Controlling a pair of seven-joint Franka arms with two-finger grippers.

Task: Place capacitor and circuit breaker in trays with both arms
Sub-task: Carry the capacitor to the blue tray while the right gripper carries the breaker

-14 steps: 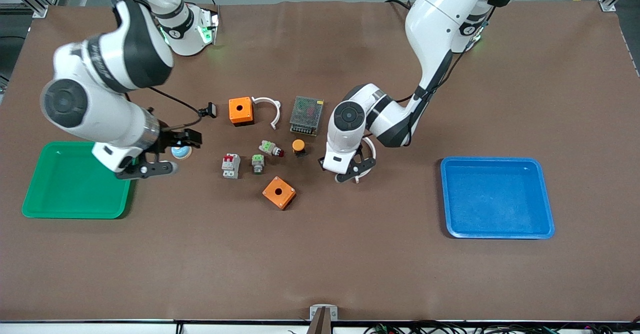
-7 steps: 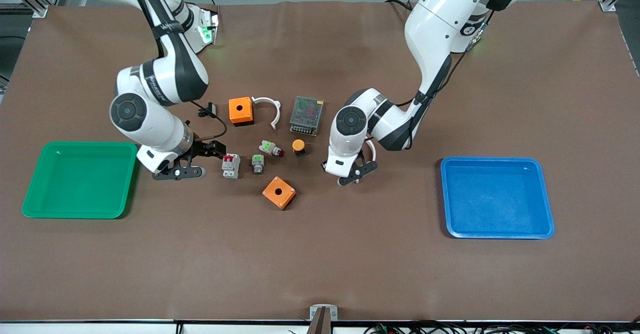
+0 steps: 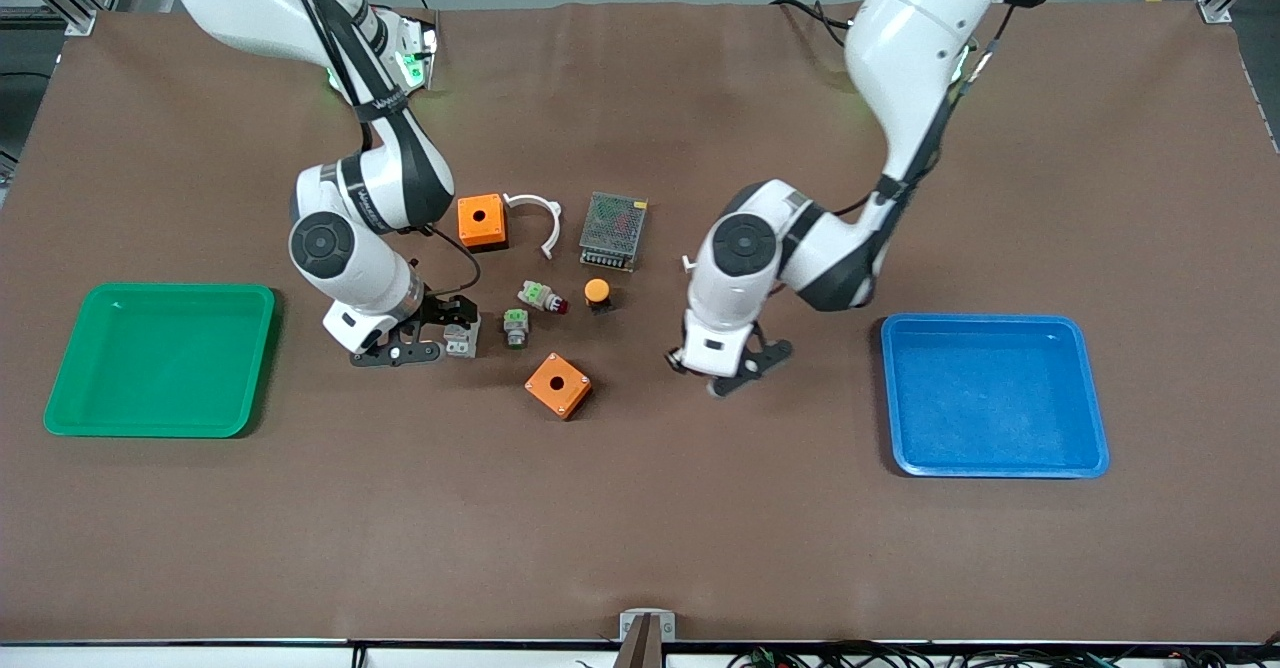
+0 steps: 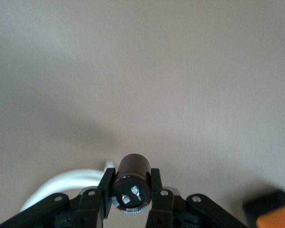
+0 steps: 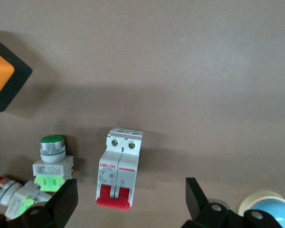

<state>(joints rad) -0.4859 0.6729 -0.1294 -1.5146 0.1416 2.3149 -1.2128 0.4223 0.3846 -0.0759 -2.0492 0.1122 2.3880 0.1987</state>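
Near the middle of the table (image 3: 640,528), the right gripper (image 3: 430,333) hangs low over the circuit breaker (image 3: 462,340), fingers spread wide with nothing between them. In its wrist view the circuit breaker (image 5: 118,173) lies flat on the brown cloth in the gap between the two fingers (image 5: 61,202), red levers toward the camera, untouched. Just beside it, at about its three o'clock in the front view, stands a grey part with a green top (image 3: 516,328). A second such part (image 3: 540,296) lies tipped over at roughly one o'clock from the first. The left gripper (image 3: 738,370) is up over bare table between the parts and the blue tray (image 3: 995,463). Its fingers (image 4: 154,190) are pinched on the capacitor (image 4: 133,171), a small dark cylinder with two pale terminals facing the wrist camera. From the front camera, the green tray (image 3: 160,423) sits at nine o'clock on the table and the blue one at three o'clock, both well apart from the cluster. At twelve o'clock of the cluster are an orange box (image 3: 482,221), a white curved clip (image 3: 540,216) touching it and a mesh-topped box (image 3: 613,230). An orange-capped button (image 3: 597,293) stands just at six o'clock of the mesh-topped box. A second orange box (image 3: 558,385) lies at the cluster's six o'clock.
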